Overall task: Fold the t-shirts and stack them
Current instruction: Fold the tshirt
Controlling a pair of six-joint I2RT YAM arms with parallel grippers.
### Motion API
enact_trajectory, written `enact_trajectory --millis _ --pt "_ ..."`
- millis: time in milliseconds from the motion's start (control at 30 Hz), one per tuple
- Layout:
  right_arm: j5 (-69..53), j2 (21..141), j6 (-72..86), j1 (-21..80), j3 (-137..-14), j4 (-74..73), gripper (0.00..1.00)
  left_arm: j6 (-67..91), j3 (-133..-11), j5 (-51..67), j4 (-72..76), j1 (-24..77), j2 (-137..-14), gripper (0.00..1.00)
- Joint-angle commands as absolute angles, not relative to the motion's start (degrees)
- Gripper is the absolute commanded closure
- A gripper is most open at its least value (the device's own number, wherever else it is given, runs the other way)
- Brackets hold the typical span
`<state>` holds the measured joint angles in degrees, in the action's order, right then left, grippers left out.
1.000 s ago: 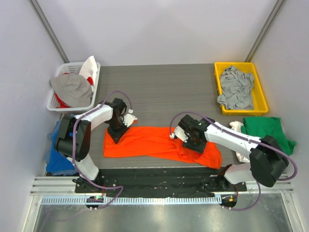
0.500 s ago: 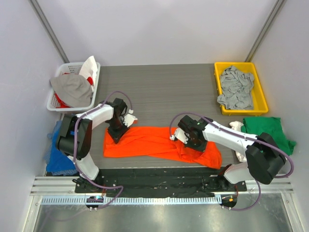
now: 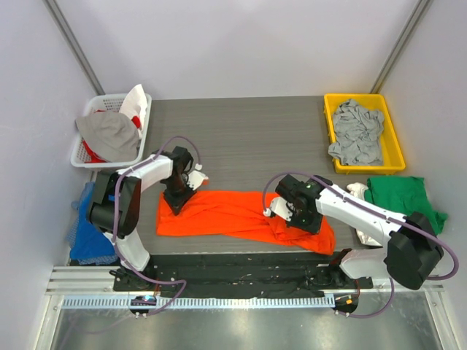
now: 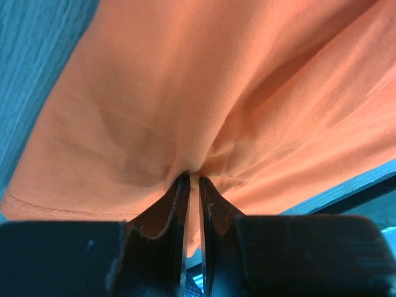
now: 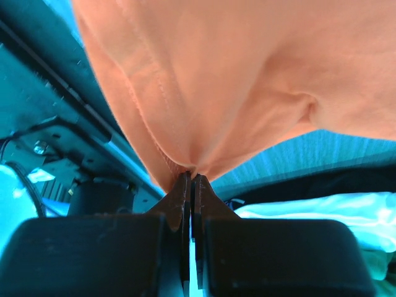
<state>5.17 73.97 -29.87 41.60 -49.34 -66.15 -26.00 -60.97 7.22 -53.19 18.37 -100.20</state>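
Note:
A bright orange t-shirt [image 3: 233, 214] lies stretched along the near part of the dark table. My left gripper [image 3: 176, 205] is shut on its far left edge; in the left wrist view a fold of the orange t-shirt [image 4: 154, 111] is pinched at the left gripper's [image 4: 192, 178] fingertips. My right gripper [image 3: 308, 223] is shut on the shirt's right part, where the cloth bunches. In the right wrist view the right gripper [image 5: 191, 176] pinches a ridge of the orange t-shirt [image 5: 235, 80]. A green t-shirt [image 3: 405, 197] lies off the table's right side.
A yellow bin [image 3: 332, 135] at the back right holds a grey t-shirt [image 3: 355, 131]. A white basket [image 3: 146, 102] at the back left holds grey and red-white cloth. White cloth [image 3: 360, 190] lies by the right arm, blue cloth [image 3: 82, 237] by the left base.
My right gripper has shut on the orange cloth and shifted right and slightly nearer, bunching the shirt's right part. The left gripper has held still.

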Motion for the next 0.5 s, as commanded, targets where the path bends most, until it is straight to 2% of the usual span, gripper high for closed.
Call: enact_trajectory --millis 0,167,267,467 --pt "2.7 72.8 -31.0 41.5 -51.7 -71.3 0.99 -26.5 -62.9 6.7 -52.1 18.4 -101.1 0.84" --pt "1.3 73.5 -31.6 41.5 -51.8 -71.8 0.92 -26.5 -63.2 6.5 -52.2 18.5 -101.4 0.84" --pt "0.8 74.0 -31.8 41.6 -52.1 -71.5 0.81 -26.6 -63.0 6.4 -52.2 18.4 -101.5 0.85" --pt "-2.9 74.8 -32.2 41.6 -52.1 -72.0 0.65 -26.9 -62.1 5.7 -51.8 18.5 -101.2 0.85"
